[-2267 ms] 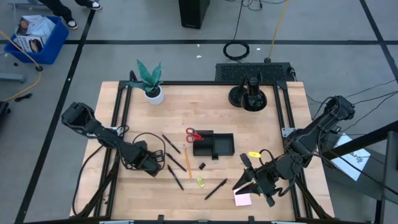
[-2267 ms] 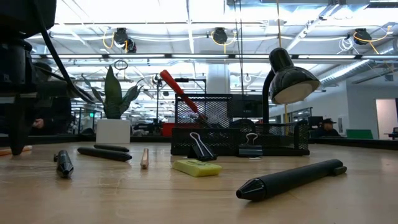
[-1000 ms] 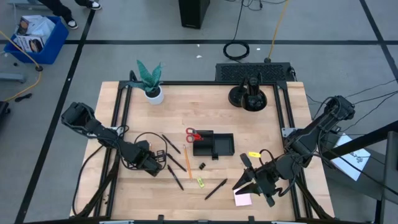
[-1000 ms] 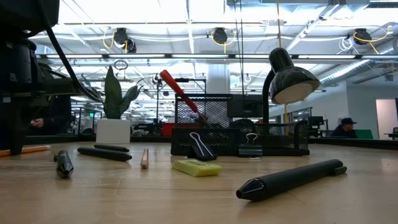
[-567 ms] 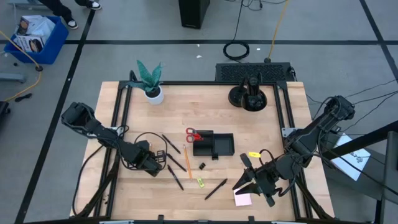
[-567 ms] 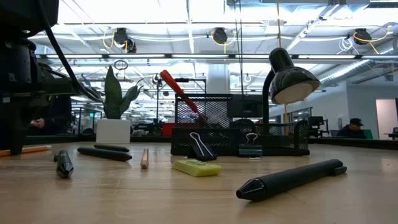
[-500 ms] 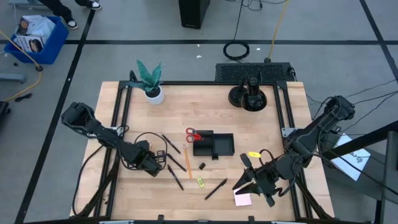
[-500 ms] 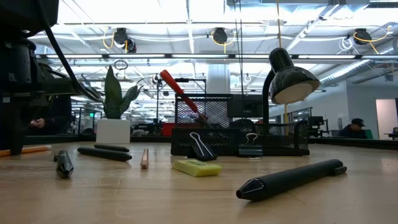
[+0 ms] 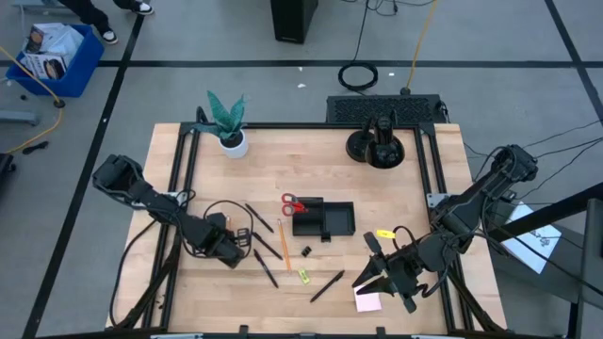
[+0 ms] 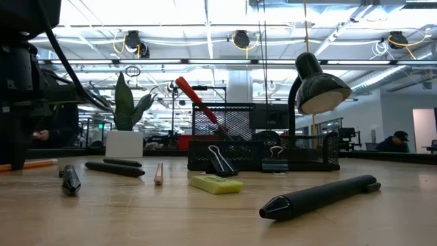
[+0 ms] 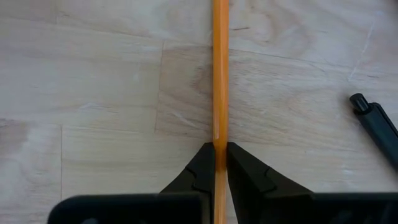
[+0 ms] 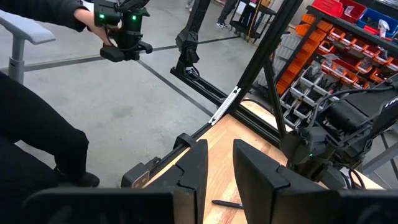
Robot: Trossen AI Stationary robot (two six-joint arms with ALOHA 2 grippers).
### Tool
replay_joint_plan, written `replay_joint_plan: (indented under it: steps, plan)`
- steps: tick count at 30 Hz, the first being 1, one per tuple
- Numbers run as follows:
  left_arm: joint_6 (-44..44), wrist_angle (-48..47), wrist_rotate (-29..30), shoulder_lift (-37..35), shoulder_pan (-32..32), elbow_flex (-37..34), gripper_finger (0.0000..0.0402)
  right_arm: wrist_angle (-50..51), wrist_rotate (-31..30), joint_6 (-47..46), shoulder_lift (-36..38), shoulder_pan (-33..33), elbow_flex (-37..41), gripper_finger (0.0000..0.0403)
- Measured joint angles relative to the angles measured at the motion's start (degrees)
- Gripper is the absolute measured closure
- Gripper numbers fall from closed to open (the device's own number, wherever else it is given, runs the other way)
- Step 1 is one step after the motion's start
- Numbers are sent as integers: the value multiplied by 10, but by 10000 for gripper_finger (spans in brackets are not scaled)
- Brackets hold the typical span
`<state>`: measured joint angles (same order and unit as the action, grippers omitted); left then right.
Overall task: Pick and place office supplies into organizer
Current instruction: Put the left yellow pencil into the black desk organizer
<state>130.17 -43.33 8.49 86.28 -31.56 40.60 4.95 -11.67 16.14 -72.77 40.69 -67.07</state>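
My left gripper [image 9: 237, 249] stands at the table's left, pointing down, shut on a thin orange pencil [image 11: 219, 74] that lies along the wood [image 10: 31, 164]. My right gripper [image 9: 364, 279] hovers high over the near right, open with nothing between its fingers, above the pink sticky-note pad [image 9: 367, 302]. The black organizer [image 9: 325, 221] sits mid-table with the red-handled scissors [image 10: 194, 96] sticking up out of it. Around it lie black pens [image 9: 327, 285], another orange pencil [image 9: 285, 247], a black clip [image 10: 220, 162] and a yellow-green piece [image 10: 216, 184]. My left gripper pinches the orange pencil's shaft [image 11: 219, 146] between its two fingertips [image 11: 202, 171]. The fingers come from above, pointing down, one on each side of the shaft. The pencil stays level along the tabletop, its long part reaching out past the fingertips.
A green plant in a white pot [image 9: 231, 141] stands at the far left and a round black stand [image 9: 382, 146] at the far right. A black pen [image 11: 376, 121] lies close to my left gripper. A person holding a device [image 12: 124, 25] is beyond the table.
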Motion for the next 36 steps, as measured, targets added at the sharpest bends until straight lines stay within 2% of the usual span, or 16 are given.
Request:
replay_joint_plan:
  steps: [15, 26, 36]
  plan:
    - [1, 1, 8, -2, -3, 0, 371, 0, 0, 0, 0, 0, 0, 332]
    - [6, 1, 61, -42, -21, 1, 371, 0, 0, 0, 0, 0, 0, 332]
    - [0, 22, 138, -54, -47, 2, 371, 0, 0, 0, 0, 0, 0, 332]
